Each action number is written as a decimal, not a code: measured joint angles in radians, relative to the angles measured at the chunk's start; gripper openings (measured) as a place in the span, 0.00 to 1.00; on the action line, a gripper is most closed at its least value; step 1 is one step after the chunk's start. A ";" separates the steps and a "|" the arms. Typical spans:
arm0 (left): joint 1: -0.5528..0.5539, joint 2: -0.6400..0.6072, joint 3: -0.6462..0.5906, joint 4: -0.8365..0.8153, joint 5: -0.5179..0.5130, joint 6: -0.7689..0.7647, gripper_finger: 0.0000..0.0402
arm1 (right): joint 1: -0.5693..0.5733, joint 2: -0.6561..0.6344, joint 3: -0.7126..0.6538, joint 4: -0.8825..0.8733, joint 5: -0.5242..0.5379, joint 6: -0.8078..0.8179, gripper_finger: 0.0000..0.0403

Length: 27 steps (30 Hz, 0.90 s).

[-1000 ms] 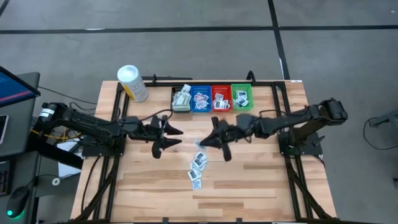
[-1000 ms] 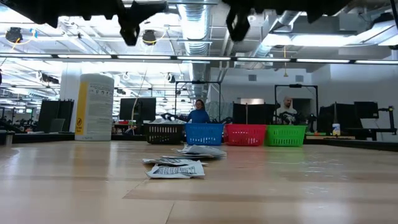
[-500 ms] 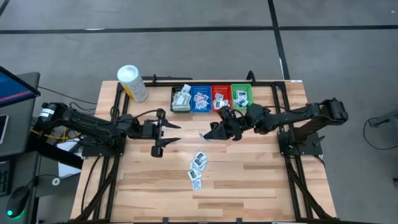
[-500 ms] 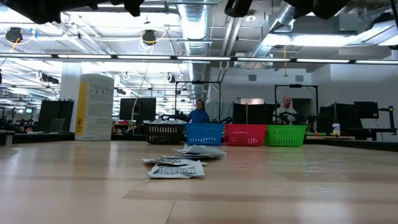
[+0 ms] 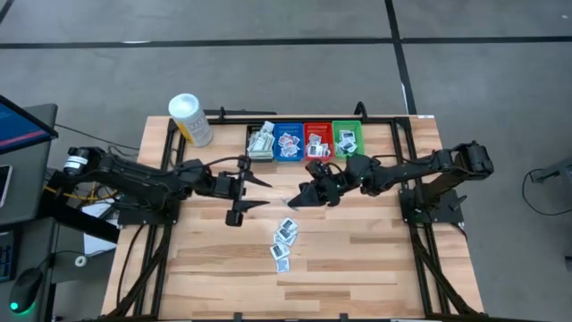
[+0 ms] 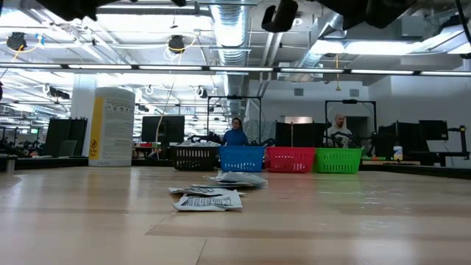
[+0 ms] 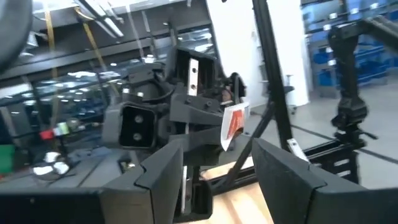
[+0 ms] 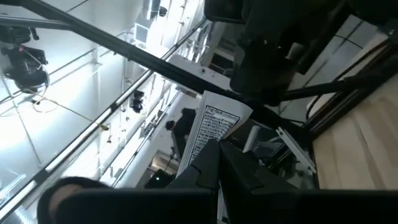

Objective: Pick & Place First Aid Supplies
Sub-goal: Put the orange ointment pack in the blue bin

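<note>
Right gripper (image 5: pixel 297 200) clenched on one packet (image 8: pixel 212 127), lifted over mid-counter (image 5: pixel 357 250) facing the left gripper (image 5: pixel 253 193) — released, jaws apart — remaining packets (image 5: pixel 282 241) lie scattered below.

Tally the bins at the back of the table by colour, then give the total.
Black bin: 1
Blue bin: 1
Red bin: 1
Green bin: 1
Total: 4
</note>
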 joint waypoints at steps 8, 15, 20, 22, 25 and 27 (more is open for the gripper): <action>0.024 0.108 0.093 0.000 0.090 -0.025 0.48 | 0.000 -0.001 0.000 0.003 -0.018 -0.003 0.00; 0.023 0.158 0.139 0.000 0.145 -0.025 0.48 | 0.000 -0.001 0.000 -0.006 -0.019 -0.019 0.00; 0.023 0.158 0.143 0.004 0.147 -0.022 0.45 | -0.008 -0.001 0.000 -0.007 -0.021 -0.024 0.00; 0.023 0.157 0.143 0.005 0.148 -0.021 0.41 | -0.010 -0.001 0.000 -0.006 -0.021 -0.030 0.00; 0.023 0.157 0.143 0.004 0.162 -0.022 0.32 | -0.018 -0.001 0.000 -0.007 -0.021 -0.030 0.00; 0.026 0.157 0.143 0.005 0.164 -0.020 0.25 | -0.022 -0.001 0.000 -0.006 -0.022 -0.029 0.00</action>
